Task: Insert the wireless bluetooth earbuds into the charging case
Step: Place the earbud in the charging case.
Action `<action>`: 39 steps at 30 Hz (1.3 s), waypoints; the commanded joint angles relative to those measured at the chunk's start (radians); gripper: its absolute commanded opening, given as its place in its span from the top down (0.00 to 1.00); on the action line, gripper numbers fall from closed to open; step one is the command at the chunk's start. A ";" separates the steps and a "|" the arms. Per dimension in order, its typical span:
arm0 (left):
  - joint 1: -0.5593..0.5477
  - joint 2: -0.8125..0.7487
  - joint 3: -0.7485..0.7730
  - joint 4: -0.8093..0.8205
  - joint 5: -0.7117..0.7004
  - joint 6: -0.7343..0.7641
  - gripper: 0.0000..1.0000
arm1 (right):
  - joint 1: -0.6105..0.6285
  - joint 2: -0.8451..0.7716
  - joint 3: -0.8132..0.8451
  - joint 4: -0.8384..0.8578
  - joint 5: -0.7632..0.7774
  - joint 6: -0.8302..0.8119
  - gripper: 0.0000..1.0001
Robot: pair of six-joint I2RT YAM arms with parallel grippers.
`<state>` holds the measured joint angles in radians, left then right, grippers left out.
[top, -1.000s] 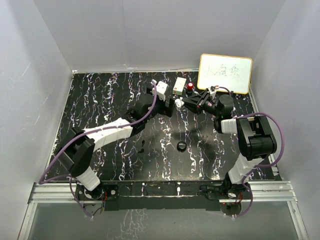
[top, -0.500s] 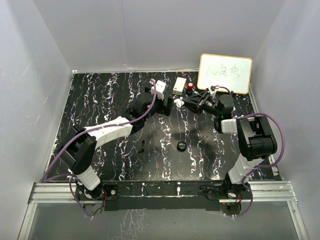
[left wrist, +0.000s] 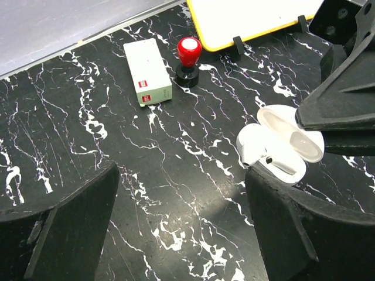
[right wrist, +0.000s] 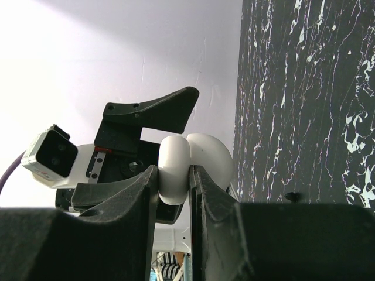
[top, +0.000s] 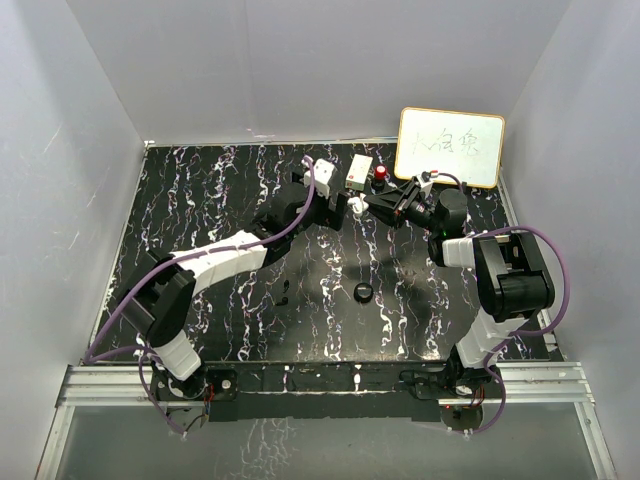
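The white charging case (left wrist: 285,142) hangs open well above the table, and my right gripper (right wrist: 174,175) is shut on it (right wrist: 176,167). A small black spot shows at the case's near edge; I cannot tell if it is an earbud. In the top view the case (top: 353,205) is at the back centre, between the two grippers. My left gripper (left wrist: 181,234) is open and empty, just left of the case, over bare tabletop. Two tiny black earbuds lie on the table nearer the arm bases, close together left of centre.
A black round puck (top: 364,292) lies mid-table to the right of the earbuds. A white box (left wrist: 147,80), a red-knobbed stamp (left wrist: 188,58) and a yellow-framed whiteboard (top: 450,147) stand at the back. Grey walls enclose the table.
My left gripper has barely moved. The right arm and the case have not moved.
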<state>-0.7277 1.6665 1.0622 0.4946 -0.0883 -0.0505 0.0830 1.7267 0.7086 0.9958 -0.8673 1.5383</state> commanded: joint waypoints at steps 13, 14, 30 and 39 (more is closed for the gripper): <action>0.015 0.021 0.068 0.006 0.007 0.024 0.13 | -0.003 -0.050 -0.003 0.040 -0.008 -0.018 1.00; 0.014 0.022 0.068 0.007 0.006 0.025 0.13 | -0.003 -0.050 -0.003 0.040 -0.009 -0.017 1.00; 0.019 0.043 0.090 0.002 0.010 0.032 0.12 | -0.004 -0.051 -0.004 0.041 -0.008 -0.017 1.00; 0.056 -0.062 -0.049 -0.010 -0.078 -0.032 0.11 | -0.004 -0.032 -0.022 0.040 -0.008 -0.048 1.00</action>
<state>-0.7063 1.7138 1.0866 0.4927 -0.1188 -0.0376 0.0830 1.7161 0.7029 0.9962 -0.8677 1.5280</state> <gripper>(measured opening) 0.883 0.219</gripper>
